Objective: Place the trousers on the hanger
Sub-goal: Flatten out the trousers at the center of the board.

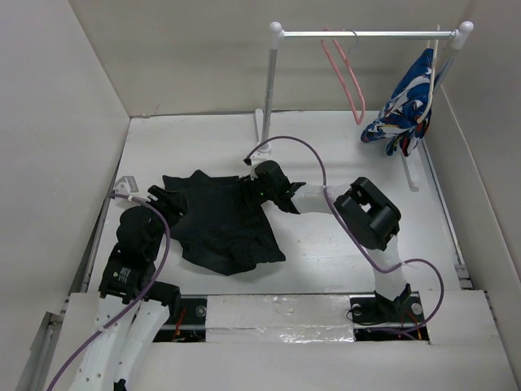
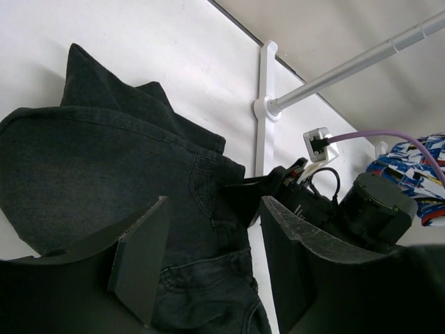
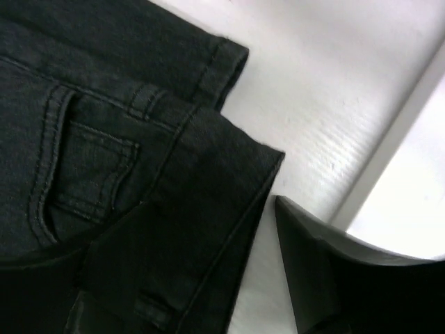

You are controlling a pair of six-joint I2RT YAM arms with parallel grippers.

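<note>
Trousers (image 1: 221,224) lie rumpled on the white table (image 1: 195,147), pocket stitching showing.

The patterned garment (image 1: 407,102) hangs just beside the hanger (image 1: 356,110), seemingly narrowing access.

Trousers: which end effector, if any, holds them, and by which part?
Neither holds the trousers: the right end effector stands open at the waistband corner, the left end effector open above them.

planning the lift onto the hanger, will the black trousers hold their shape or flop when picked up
Probably floppy: the trousers lie crumpled in folds on the table. Stitched denim-like cloth suggests some weight, so they would likely sag. Unlikely to slip, as the weave looks rough.
</note>
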